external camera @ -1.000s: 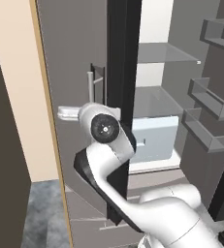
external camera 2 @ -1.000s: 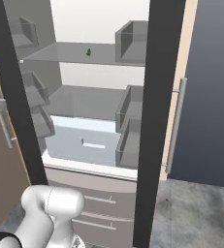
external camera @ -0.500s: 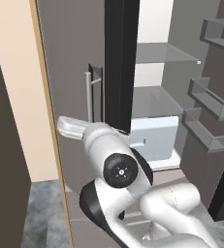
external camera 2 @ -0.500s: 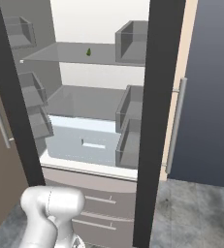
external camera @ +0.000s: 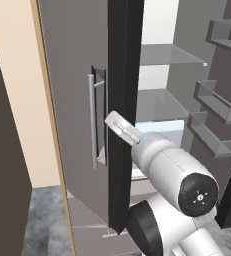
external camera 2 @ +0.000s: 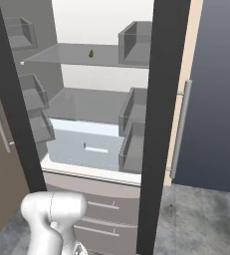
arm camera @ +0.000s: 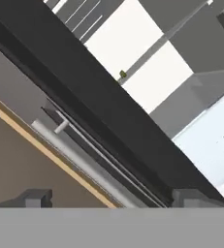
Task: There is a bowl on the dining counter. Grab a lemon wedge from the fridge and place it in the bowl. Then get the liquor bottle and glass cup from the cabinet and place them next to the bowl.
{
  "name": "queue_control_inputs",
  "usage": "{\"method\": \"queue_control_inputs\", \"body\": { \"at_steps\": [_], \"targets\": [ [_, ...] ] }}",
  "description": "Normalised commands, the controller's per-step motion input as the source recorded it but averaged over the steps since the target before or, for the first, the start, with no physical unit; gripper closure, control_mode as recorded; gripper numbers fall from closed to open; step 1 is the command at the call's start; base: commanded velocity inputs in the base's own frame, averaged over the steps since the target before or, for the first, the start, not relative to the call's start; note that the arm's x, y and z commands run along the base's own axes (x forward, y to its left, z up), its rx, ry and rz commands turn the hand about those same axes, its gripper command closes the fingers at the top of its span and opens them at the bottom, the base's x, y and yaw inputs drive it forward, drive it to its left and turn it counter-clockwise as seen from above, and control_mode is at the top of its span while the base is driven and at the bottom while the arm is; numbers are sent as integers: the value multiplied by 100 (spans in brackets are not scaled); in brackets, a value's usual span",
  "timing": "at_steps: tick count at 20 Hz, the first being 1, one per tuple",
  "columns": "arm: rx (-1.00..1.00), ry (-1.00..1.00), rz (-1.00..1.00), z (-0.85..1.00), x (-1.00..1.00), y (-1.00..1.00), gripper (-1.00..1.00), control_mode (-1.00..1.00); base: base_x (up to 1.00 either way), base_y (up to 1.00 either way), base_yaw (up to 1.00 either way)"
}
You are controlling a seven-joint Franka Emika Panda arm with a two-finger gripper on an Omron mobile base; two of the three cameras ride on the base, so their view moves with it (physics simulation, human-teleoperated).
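The fridge point(external camera 2: 94, 124) stands with both its upper doors swung wide, so the lit white interior is in plain sight from the right base view. The lemon wedge point(external camera 2: 91, 53), a tiny yellow-green speck, sits on the upper glass shelf point(external camera 2: 61, 54), about halfway back and roughly midway along it. In the hand view the same wedge point(arm camera: 123, 74) shows as a small dot right at the shelf line, just beyond the dark door edge point(arm camera: 84, 97) that cuts slantwise across the picture.

The gripper point(arm camera: 113, 197) has its jaws spread far apart, one dark fingertip point(arm camera: 35, 197) low on the left and the other low on the right of the hand view, with nothing between them. It hangs near the left door point(external camera: 77, 110), just beside that door's long vertical handle point(external camera: 91, 122), which shows as a grey bar point(arm camera: 74, 157) close above the fingertips.

Below the shelf, a pale blue crisper drawer point(external camera 2: 84, 147) spans the bottom of the compartment, and grey door bins point(external camera 2: 134, 119) line the inner sides. Two drawers with bar handles point(external camera 2: 99, 219) sit underneath. The white arm point(external camera: 174, 175) reaches forward at about the height of the door handle.
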Motion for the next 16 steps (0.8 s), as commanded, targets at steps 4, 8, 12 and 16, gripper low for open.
{"method": "queue_control_inputs", "body": {
  "at_steps": [4,8,12,16],
  "targets": [
    [34,0,0,0,0,-100,-100,-100,0,0,0],
    [31,0,3,-8,4,-100,-100,-100,0,0,0],
    [32,0,11,-15,21,-95,-100,-100,0,0,0],
    [32,0,14,-9,48,-63,-100,-100,0,0,0]
  ]
}}
